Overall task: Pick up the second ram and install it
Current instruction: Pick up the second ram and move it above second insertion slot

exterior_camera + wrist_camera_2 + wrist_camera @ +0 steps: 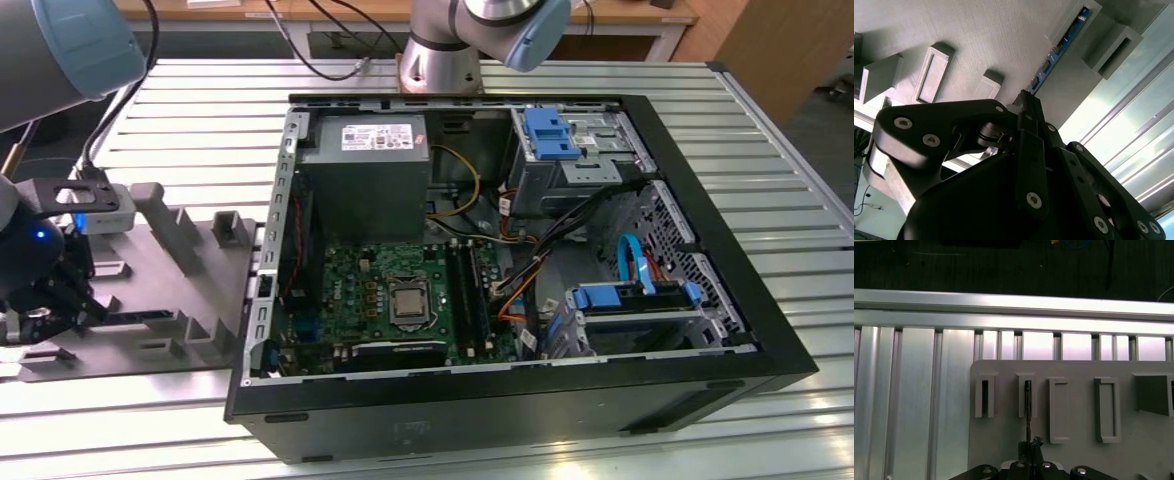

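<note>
Gripper [1029, 444] jaws pinched shut on the second ram [1056, 51] — between them, slotted in the grey holder [999, 440], not yet installed.

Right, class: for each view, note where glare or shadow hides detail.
Second wrist view: glare whitens the table slats, though the blue second ram reads clearly. First wrist view: bright sheen on the slats, dark background beyond them. Exterior view: even light, with shadow inside the computer case.

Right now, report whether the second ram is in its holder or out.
In: the second ram stands slotted in the gray holder, gripper at its end.
</note>
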`<state>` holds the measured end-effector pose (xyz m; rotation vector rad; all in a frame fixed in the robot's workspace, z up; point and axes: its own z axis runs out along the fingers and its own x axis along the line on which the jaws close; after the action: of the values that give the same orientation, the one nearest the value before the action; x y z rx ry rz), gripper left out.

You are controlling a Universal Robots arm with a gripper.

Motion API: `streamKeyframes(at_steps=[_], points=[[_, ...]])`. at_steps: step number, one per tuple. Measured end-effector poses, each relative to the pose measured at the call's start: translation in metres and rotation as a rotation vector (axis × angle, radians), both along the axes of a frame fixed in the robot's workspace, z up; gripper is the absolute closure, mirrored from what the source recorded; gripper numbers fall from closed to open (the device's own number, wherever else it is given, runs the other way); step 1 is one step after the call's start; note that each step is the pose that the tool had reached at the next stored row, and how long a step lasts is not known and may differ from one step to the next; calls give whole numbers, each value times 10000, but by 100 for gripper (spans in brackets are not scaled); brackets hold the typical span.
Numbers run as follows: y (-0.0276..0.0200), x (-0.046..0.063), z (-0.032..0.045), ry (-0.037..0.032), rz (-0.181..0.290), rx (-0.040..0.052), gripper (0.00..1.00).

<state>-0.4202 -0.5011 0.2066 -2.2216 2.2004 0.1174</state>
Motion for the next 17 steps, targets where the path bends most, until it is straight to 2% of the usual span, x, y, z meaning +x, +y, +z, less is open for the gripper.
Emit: streamKeyframes(at_steps=[5,17], points=[[0,0,51,2,0,-2,89],[0,0,389,2,0,-2,89]])
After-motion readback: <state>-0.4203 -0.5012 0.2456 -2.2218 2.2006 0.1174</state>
